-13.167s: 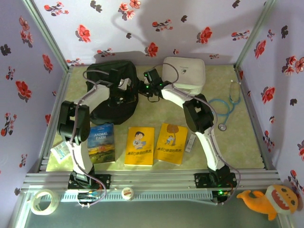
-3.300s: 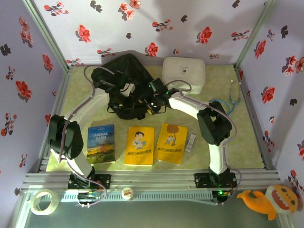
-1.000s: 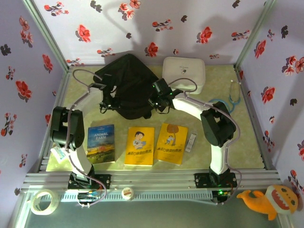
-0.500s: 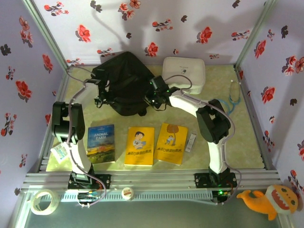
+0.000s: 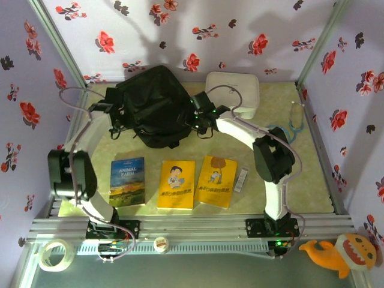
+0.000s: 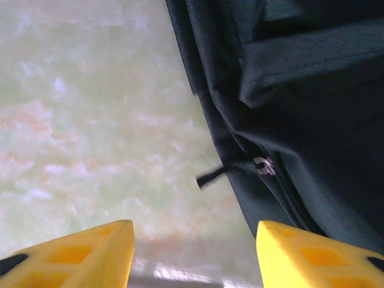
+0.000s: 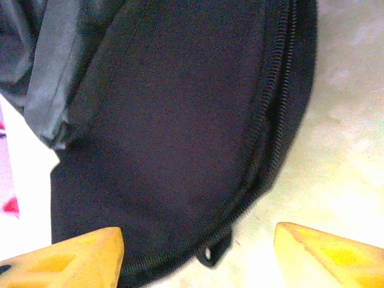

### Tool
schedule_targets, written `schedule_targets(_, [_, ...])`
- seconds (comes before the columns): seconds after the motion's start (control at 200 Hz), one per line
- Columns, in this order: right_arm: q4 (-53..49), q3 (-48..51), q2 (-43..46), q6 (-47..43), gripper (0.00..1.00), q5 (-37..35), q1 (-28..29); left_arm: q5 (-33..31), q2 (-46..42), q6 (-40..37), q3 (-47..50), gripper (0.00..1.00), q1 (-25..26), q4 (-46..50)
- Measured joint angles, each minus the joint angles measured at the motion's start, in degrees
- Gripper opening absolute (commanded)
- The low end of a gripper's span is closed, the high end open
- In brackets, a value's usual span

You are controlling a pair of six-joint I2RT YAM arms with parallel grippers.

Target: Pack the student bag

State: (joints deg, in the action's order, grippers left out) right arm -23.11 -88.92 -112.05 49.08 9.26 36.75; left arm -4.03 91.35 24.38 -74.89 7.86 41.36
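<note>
The student bag (image 5: pixel 153 103), a large black fabric backpack, lies at the back of the table. My left gripper (image 5: pixel 113 117) sits at its left edge, open and holding nothing. In the left wrist view the yellow fingers (image 6: pixel 78 255) stand wide apart over bare table, beside the bag (image 6: pixel 300 108) and its zip pull (image 6: pixel 262 166). At the bag's right edge my right gripper (image 5: pixel 199 117) is also open. Its fingers (image 7: pixel 336 252) straddle the bag's rounded zipped edge (image 7: pixel 180 120) and a small pull tab (image 7: pixel 210 252) without gripping them.
A white zip case (image 5: pixel 234 91) stands just right of the bag. Three books lie in a row nearer the front: Animal Farm (image 5: pixel 127 181) and two yellow ones (image 5: pixel 176 184) (image 5: pixel 217 181). A small white strip (image 5: pixel 241 180) and a stethoscope (image 5: pixel 289 129) are on the right.
Both grippers have opened and let go of the bag. The left arm has swung out to the left, and the bag now rests a little farther back.
</note>
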Motion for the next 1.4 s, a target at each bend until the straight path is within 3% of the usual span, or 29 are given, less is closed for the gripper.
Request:
schedule_targets(0.27, [-4.61,11.91,11.45,-14.91,0.7,-3.5,3.82,5.4,-12.07,4.48,12.68,0.78,7.5,0.35])
schedule_targets(0.53, [-8.33,16.22,8.41,-22.91,0.68,-5.03,12.98,8.0,-14.51,9.94,21.99,0.91,16.09,-1.4])
schedule_targets(0.66, [-8.87,15.96,4.63,-24.04,0.68,-6.03,14.12,9.25,-14.6,12.46,24.35,0.93,18.58,-3.58])
schedule_targets(0.695, [-9.2,15.91,3.74,-24.06,0.68,-6.38,14.03,9.53,-14.6,12.96,24.55,0.98,18.8,-3.82])
schedule_targets(1.065, [-12.2,12.24,-0.2,-23.89,0.64,-10.21,13.46,11.39,-12.39,14.56,24.48,0.95,18.88,-5.75])
schedule_targets(1.4, [-9.31,9.35,-2.05,-23.65,0.63,-12.41,8.5,13.77,-11.78,16.33,25.14,0.9,20.94,-8.83])
